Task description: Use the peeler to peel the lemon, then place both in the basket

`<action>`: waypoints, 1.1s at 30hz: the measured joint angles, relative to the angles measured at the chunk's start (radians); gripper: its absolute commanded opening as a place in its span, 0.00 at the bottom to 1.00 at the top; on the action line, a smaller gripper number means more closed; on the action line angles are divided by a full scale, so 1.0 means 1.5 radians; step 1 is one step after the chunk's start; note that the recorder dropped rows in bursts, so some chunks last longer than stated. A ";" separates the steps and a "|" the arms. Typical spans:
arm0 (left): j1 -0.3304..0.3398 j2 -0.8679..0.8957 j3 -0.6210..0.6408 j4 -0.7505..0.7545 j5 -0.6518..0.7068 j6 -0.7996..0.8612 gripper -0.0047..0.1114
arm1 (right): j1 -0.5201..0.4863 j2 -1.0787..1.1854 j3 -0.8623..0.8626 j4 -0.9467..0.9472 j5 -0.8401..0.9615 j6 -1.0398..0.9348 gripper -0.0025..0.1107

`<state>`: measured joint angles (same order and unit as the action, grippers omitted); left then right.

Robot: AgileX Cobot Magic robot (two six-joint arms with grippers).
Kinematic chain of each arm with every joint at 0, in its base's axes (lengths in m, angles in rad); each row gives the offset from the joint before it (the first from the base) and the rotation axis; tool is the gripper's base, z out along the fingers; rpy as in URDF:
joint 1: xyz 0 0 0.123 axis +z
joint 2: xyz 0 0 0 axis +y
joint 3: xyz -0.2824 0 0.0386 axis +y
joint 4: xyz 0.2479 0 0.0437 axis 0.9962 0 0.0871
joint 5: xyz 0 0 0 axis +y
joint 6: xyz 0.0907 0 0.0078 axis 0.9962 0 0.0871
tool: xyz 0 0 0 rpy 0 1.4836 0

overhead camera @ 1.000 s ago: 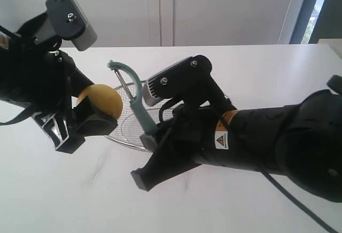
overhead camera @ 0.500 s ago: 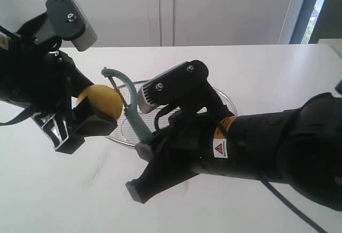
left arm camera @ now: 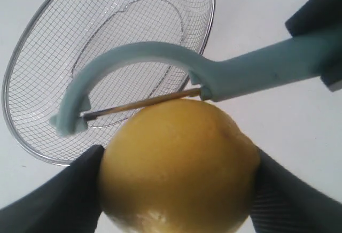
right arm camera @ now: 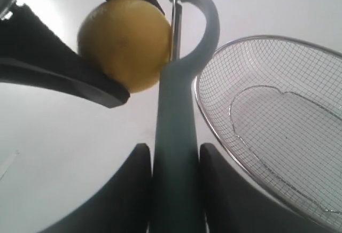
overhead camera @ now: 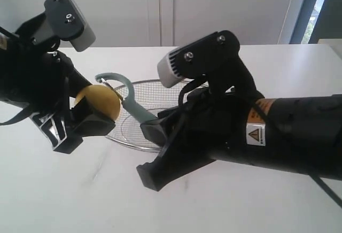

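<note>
My left gripper (overhead camera: 88,116) is shut on the yellow lemon (overhead camera: 98,101), holding it above the table left of the wire basket (overhead camera: 160,91). In the left wrist view the lemon (left arm camera: 179,166) fills the space between the two black fingers (left arm camera: 59,203). My right gripper (overhead camera: 152,137) is shut on the teal handle of the peeler (overhead camera: 131,107). The peeler's curved head arches over the lemon, and its metal blade (left arm camera: 141,103) lies against the lemon's skin. The right wrist view shows the peeler handle (right arm camera: 175,153) clamped between the fingers (right arm camera: 131,190), blade against the lemon (right arm camera: 124,43).
The basket (right arm camera: 278,121) stands empty on the white table (overhead camera: 69,195), behind and between the two arms. The bulky right arm (overhead camera: 267,131) covers the basket's right part. A white wall with a window strip lies behind.
The right gripper has risen and swung the peeler head leftward, further over the lemon. The left gripper with the lemon has stayed put.
</note>
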<state>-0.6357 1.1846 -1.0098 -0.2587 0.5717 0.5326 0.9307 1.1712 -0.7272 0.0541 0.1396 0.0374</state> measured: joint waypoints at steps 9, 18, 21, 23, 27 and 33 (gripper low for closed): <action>0.000 0.000 0.000 0.009 0.004 0.000 0.04 | 0.000 -0.014 0.000 -0.001 -0.052 -0.013 0.02; 0.002 0.000 0.000 0.001 -0.002 0.000 0.04 | 0.003 -0.017 0.000 -0.001 -0.112 -0.032 0.02; 0.002 0.000 0.000 0.001 -0.002 0.000 0.04 | -0.006 -0.017 0.000 -0.001 -0.110 -0.037 0.02; 0.002 0.000 0.000 0.001 -0.002 0.000 0.04 | -0.032 -0.017 0.000 -0.001 -0.093 -0.037 0.02; 0.002 0.000 0.000 0.003 -0.002 0.000 0.04 | -0.071 -0.034 0.000 -0.001 -0.080 -0.037 0.02; 0.002 0.000 0.000 0.008 -0.002 0.000 0.04 | -0.144 -0.062 0.000 -0.001 -0.054 -0.037 0.02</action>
<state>-0.6333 1.1846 -1.0098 -0.2465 0.5692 0.5326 0.7150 1.0782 -0.7272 0.0521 0.0584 -0.0179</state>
